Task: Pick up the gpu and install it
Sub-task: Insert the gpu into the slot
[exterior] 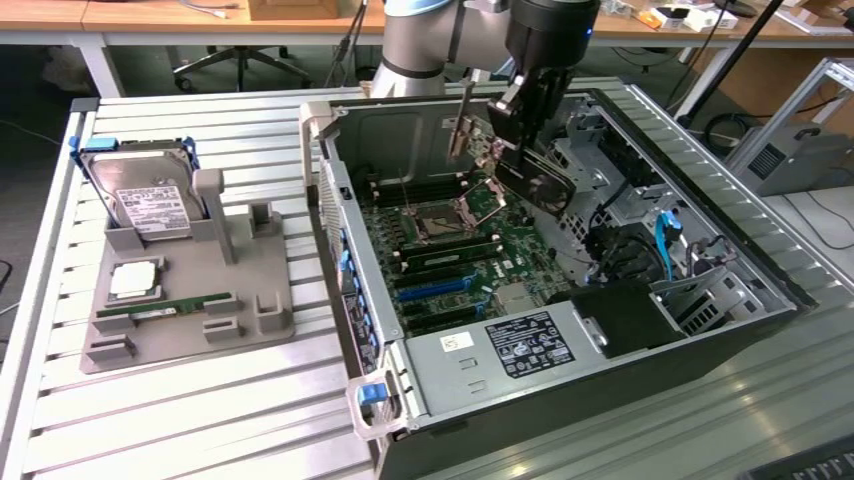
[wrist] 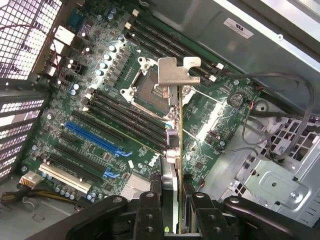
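My gripper (exterior: 514,140) is shut on the gpu (exterior: 538,183), a dark card that hangs inside the open computer case (exterior: 747,250), above the motherboard (exterior: 461,265). The card's silvery end bracket (exterior: 465,125) sticks out toward the case's rear wall. In the wrist view the gpu (wrist: 177,150) shows edge-on between my two black fingers (wrist: 150,210), with its bracket (wrist: 176,70) at the far end over the CPU socket (wrist: 150,92). A blue expansion slot (wrist: 92,137) lies on the board, apart from the card.
A grey holder tray (exterior: 187,320) sits on the slatted table at the exterior view's left, carrying a hard drive (exterior: 147,200), a processor chip (exterior: 134,280) and a green memory stick (exterior: 167,305). Cables (wrist: 270,115) and a drive cage (exterior: 694,290) crowd the case's other side.
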Robot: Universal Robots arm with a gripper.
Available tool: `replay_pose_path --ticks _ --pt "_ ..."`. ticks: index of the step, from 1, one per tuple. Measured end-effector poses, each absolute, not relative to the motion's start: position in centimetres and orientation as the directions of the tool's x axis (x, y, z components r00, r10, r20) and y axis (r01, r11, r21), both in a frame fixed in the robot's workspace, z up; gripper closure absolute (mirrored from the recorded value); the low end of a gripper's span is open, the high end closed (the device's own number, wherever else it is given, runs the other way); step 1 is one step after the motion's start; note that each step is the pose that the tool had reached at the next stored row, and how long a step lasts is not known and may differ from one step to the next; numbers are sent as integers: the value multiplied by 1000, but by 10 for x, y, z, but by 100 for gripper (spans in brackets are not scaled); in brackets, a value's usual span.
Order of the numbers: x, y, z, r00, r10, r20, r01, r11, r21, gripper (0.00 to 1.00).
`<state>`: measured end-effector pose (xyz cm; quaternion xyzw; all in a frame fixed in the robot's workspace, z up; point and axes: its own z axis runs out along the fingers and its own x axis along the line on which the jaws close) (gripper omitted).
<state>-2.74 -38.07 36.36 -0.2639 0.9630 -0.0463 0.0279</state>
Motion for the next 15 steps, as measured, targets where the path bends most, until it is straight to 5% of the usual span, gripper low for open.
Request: replay_pose_path --ticks 15 --pt "-28 -381 363 -810 -585 -28 -580 808 -105 73"
